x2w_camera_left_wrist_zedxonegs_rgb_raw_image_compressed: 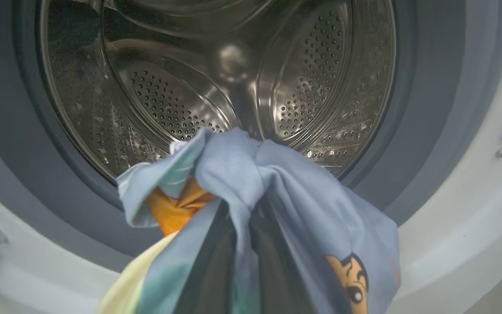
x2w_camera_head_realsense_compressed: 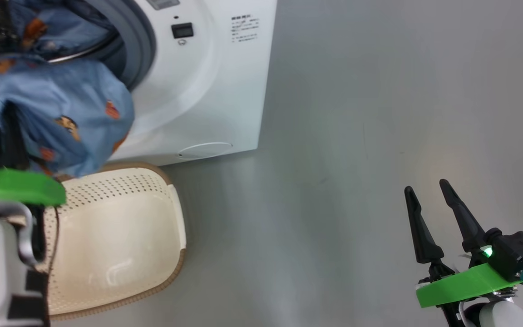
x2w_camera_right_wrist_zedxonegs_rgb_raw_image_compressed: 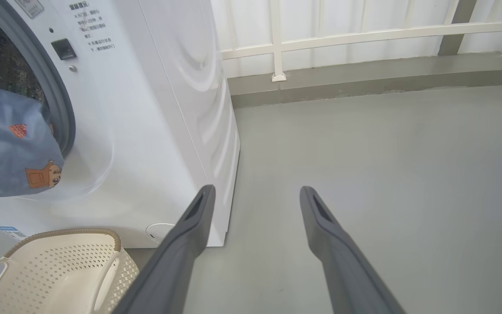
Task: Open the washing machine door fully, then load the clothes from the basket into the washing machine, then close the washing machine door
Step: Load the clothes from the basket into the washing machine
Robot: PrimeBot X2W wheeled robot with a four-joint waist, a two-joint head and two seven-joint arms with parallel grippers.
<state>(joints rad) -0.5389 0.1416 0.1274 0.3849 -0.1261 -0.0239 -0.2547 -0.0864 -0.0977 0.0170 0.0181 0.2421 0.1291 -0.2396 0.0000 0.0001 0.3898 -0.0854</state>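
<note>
Hanging limp, the soft clothes (x2w_camera_left_wrist_zedxonegs_rgb_raw_image_compressed: 303,205) sag from the clenched left tool (x2w_camera_left_wrist_zedxonegs_rgb_raw_image_compressed: 246,226). Bunched folds should hold best; the right tool (x2w_camera_head_realsense_compressed: 425,186) gapes, empty.

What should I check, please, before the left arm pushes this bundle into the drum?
1. Grip: left gripper shut on the clothes, ok.
2. Path: the drum mouth ahead is unobstructed, ok.
3. Load past the gasket: not ok, fabric hangs outside over the washing machine front.
4. Load left in the basket: ok, its visible inside is bare.
5. Other arm: right gripper open, apart over the floor, ok.
6. Whether the door is fully open: cannot tell.
</note>
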